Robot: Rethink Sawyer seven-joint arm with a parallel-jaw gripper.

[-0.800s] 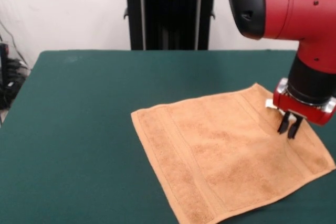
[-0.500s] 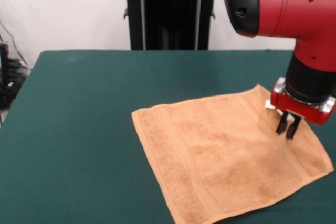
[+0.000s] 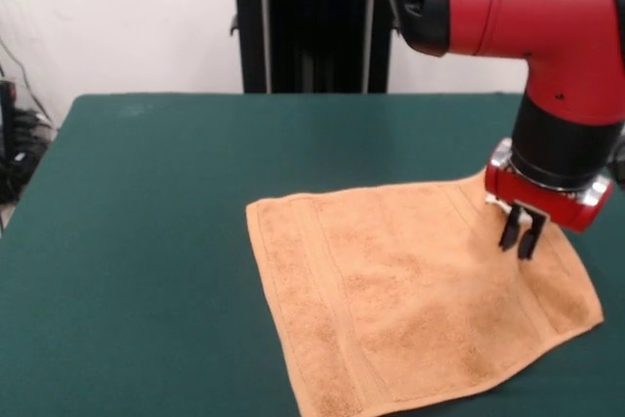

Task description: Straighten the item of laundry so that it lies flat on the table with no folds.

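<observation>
1. The towel [image 3: 420, 295] lies on the right half of the green table [image 3: 146, 241], near the front edge. It is turned a little, so one corner points to the far right.
2. Most of the towel looks already flat, and no part is folded over another part. The band stripes run straight near the left edge.
3. What is left, as I judge: some soft ripples in the middle and around the far right part, where the cloth is not fully smooth. The near left corner goes out of the picture, so I cannot check it.
4. The gripper [image 3: 519, 237] stands over the far right part of the towel, close to that corner. Its tips touch the cloth or are just above it.
5. The two fingers stand narrow, almost together. Whether they pinch some cloth, I cannot tell.
</observation>
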